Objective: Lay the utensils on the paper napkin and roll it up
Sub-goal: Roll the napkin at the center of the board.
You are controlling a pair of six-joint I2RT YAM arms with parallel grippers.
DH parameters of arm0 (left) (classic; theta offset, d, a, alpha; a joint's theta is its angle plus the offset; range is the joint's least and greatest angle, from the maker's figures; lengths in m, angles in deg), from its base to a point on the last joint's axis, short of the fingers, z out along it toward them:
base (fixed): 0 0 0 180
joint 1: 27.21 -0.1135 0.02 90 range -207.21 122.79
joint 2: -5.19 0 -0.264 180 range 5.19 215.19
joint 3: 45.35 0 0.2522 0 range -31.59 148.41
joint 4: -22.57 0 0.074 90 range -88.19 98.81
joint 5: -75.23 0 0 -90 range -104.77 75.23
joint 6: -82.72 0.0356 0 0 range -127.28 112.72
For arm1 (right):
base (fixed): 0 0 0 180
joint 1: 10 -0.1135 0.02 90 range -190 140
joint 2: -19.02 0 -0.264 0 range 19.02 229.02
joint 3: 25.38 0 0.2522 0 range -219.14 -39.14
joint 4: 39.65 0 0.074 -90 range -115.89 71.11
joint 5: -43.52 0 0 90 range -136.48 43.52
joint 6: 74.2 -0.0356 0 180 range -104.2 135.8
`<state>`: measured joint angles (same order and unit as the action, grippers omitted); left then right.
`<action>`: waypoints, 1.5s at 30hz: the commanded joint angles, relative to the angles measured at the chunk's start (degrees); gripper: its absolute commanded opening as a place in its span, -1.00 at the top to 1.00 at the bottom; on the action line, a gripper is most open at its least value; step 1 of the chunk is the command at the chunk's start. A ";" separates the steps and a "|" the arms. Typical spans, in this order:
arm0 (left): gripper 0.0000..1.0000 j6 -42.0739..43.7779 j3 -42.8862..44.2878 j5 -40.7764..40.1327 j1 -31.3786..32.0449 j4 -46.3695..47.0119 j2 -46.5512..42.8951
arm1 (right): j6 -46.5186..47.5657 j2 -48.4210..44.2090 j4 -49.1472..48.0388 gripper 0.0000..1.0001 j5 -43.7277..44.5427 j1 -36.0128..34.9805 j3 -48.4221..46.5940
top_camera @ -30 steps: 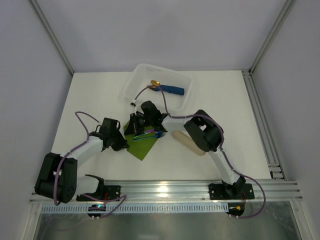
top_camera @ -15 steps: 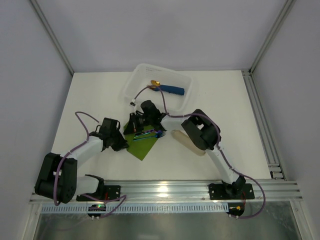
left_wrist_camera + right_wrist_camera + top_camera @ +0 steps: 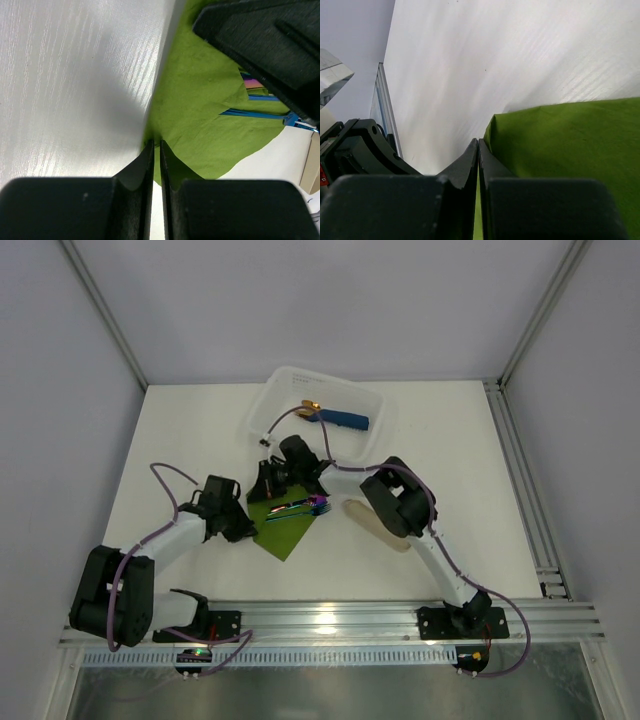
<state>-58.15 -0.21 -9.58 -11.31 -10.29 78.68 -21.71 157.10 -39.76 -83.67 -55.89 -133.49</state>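
The olive-green paper napkin (image 3: 283,532) lies in the middle of the table, with the rainbow-sheen utensils (image 3: 302,507) across its far part. My left gripper (image 3: 250,527) is at the napkin's left edge. In the left wrist view its jaws (image 3: 155,141) are shut on the napkin (image 3: 210,120), and the utensils (image 3: 260,115) show as blue shafts beyond a raised fold. My right gripper (image 3: 262,490) is at the napkin's far-left corner. In the right wrist view it (image 3: 478,141) is shut, with green paper (image 3: 570,145) in the slit between the fingers.
A clear plastic bin (image 3: 268,412) at the back holds a blue rolled napkin with gold cutlery (image 3: 340,419). A beige oblong piece (image 3: 378,528) lies just right of the napkin, under the right arm. Aluminium rails run along the right (image 3: 520,490) and near edges.
My right gripper has shifted a little to the far left, taking the napkin's corner with it. The left arm has held still.
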 commanded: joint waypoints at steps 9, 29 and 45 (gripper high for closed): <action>0.83 -0.37 1.32 -0.01 0.27 -0.33 -0.19 | 2.19 3.69 2.18 0.92 0.80 0.98 -5.23; 0.84 -0.72 1.14 0.43 0.27 -0.24 -0.28 | 6.66 0.44 3.49 0.87 0.54 0.98 -5.23; 0.83 -0.72 1.76 0.35 0.27 -0.51 -0.11 | 5.26 0.43 -0.90 0.88 -6.05 0.10 -4.53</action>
<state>-58.32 -0.19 -9.54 -11.31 -10.33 78.68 -16.82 160.14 -37.51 -88.19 -55.17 -137.60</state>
